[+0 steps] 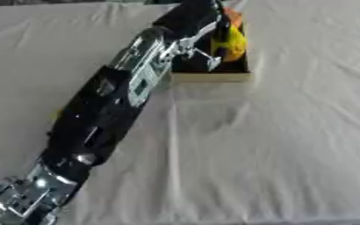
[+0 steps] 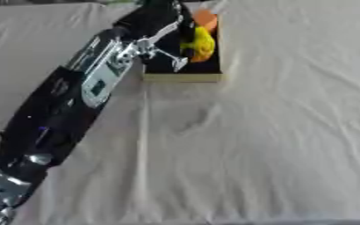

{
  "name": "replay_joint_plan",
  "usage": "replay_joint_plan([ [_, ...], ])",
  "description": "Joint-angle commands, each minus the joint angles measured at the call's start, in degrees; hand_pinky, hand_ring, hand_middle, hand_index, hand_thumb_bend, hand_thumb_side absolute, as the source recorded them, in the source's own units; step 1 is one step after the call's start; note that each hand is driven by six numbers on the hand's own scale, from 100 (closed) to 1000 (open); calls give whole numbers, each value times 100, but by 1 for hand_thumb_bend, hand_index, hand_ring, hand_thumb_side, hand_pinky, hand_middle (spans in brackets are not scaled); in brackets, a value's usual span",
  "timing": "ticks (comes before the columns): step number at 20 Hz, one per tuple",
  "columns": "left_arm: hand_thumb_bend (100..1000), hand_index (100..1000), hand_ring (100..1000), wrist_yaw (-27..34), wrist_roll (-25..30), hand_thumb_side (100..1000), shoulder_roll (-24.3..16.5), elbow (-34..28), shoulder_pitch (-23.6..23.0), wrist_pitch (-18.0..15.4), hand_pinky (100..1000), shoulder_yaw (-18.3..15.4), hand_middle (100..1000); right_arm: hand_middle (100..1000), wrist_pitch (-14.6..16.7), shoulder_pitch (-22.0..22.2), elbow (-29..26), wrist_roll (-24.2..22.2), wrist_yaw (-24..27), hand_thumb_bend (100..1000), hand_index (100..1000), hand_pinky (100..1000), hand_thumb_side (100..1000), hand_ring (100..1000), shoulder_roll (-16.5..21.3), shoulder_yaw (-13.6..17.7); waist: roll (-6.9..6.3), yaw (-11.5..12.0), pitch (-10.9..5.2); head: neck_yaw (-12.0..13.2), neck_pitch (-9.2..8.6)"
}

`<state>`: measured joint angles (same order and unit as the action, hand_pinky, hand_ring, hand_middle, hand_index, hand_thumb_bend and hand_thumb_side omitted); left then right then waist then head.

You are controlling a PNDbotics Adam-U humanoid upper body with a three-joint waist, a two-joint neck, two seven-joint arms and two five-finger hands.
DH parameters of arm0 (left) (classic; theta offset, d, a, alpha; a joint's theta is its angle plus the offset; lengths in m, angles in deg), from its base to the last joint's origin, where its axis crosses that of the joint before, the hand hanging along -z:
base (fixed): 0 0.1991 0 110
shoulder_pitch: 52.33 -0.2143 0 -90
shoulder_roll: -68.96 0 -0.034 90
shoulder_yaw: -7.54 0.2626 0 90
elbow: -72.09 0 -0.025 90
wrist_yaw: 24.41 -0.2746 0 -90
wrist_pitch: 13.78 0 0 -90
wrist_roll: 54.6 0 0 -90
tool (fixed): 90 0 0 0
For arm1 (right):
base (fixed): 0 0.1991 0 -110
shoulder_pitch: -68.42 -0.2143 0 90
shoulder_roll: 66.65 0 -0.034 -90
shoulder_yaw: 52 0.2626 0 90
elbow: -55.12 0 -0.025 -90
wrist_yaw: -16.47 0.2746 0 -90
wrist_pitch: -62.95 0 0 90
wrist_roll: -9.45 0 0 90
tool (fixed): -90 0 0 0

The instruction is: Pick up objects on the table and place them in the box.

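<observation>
Left arm reaching far over the table (image 1: 290,154), left hand (image 1: 192,19) hanging over the box (image 1: 210,77), grip impossible to tell, yellow object (image 2: 201,43) lying inside

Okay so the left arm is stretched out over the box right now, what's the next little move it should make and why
Probably let go and lift straight up. The left hand is already over the box, and a yellow object with an orange object behind it sits inside. Whether its fingers hold the yellow one cannot be told. One other small object shows on the white cloth, partly hidden by the left arm.
</observation>
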<state>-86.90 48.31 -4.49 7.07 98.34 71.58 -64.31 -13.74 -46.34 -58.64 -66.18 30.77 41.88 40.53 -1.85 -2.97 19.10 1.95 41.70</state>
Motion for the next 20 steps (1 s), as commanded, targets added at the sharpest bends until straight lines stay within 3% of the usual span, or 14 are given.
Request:
replay_joint_plan([
  [1, 100, 469, 527, -233, -310, 100, 33, 150, 88, 162, 622, -165, 455, 680, -27, -48, -83, -4, 35, 100, 838, 965, 542, 847, 81, 95, 27, -26, -100, 18, -88],
  [3, 100, 486, 532, -355, -507, 100, 48, 265, 81, 278, 629, -213, 460, 679, -37, -35, -83, -9, 37, 100, 838, 965, 542, 847, 70, 100, 25, -32, -97, 21, -93],
  [4, 142, 546, 573, -392, -577, 100, 54, 306, 78, 301, 664, -217, 500, 679, -40, -32, -83, -12, 37, 100, 838, 965, 542, 847, 66, 101, 23, -34, -96, 20, -93],
  [6, 251, 758, 722, -408, -576, 100, 54, 357, 62, 233, 776, -193, 652, 679, -42, -20, -83, -19, 35, 100, 838, 966, 542, 847, 65, 105, 20, -32, -95, 9, -91],
  [9, 372, 917, 882, -440, -391, 102, 14, 331, 56, 9, 913, -193, 836, 678, -54, 3, -83, -31, 33, 100, 838, 966, 541, 848, 59, 106, 18, -24, -98, 6, -78],
  [10, 415, 923, 897, -483, -369, 170, -14, 290, 58, -26, 931, -217, 843, 677, -60, 16, -83, -33, 32, 100, 838, 967, 541, 848, 58, 108, 17, -19, -102, 2, -74],
  [13, 424, 926, 910, -613, -377, 235, -66, 181, 38, -28, 935, -293, 846, 677, -67, 38, -83, -35, 28, 100, 838, 967, 541, 848, 59, 115, 16, -7, -110, -11, -73],
  [20, 297, 897, 871, -362, -397, 152, -252, -267, -14, 120, 892, -410, 799, 677, -63, 66, -83, -26, 22, 100, 838, 967, 541, 849, 84, 123, 16, 38, -142, -46, -66],
])
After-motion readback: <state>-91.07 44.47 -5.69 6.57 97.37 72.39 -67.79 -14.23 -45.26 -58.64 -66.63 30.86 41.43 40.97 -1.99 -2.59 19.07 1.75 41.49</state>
